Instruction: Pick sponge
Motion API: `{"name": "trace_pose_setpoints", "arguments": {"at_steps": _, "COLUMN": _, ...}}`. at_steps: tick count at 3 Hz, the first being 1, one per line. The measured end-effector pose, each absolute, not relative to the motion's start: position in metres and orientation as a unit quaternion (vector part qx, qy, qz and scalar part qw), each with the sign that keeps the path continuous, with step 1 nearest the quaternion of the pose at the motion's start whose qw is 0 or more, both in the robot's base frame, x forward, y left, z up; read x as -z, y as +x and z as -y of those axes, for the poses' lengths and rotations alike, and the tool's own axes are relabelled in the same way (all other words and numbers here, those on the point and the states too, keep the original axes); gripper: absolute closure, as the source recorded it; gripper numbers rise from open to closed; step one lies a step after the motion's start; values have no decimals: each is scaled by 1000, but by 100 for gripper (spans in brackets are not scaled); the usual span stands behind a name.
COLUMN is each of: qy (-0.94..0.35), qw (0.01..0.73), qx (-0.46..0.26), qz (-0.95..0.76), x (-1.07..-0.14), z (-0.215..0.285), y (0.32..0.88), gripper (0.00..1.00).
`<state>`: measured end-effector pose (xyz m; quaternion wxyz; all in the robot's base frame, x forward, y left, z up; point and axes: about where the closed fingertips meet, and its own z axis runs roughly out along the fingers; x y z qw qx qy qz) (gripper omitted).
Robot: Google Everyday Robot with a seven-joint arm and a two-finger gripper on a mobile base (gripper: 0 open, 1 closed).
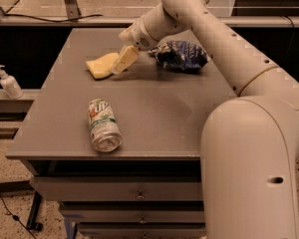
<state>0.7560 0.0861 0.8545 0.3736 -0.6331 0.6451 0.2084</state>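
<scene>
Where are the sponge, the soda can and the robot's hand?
sponge [100, 65]: camera view, left half.
soda can [104, 126]: camera view, middle of label.
hand [118, 67]: camera view, its tip, at the sponge's right end.

The only legible mark is the "7UP" logo on the soda can [103, 131], lying on its side near the counter's [164, 118] front edge (the blue snack bag's [182, 56] print is unreadable). The claw [118, 67] hangs at the sponge's [99, 66] right end
</scene>
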Motion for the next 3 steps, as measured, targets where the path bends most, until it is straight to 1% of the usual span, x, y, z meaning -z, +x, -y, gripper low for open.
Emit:
{"name": "trace_pose_setpoints", "arguments": {"at_steps": 1, "qy": -630, "qw": 363, "qx": -224, "qz": -648, "x": -844, "z": -92, "y": 753, "gripper": 43}}
{"name": "trace_pose_setpoints", "arguments": {"at_steps": 3, "qy": -613, "qw": 342, "qx": -239, "qz": -671, "x": -823, "z": -79, "y": 737, "gripper": 88}}
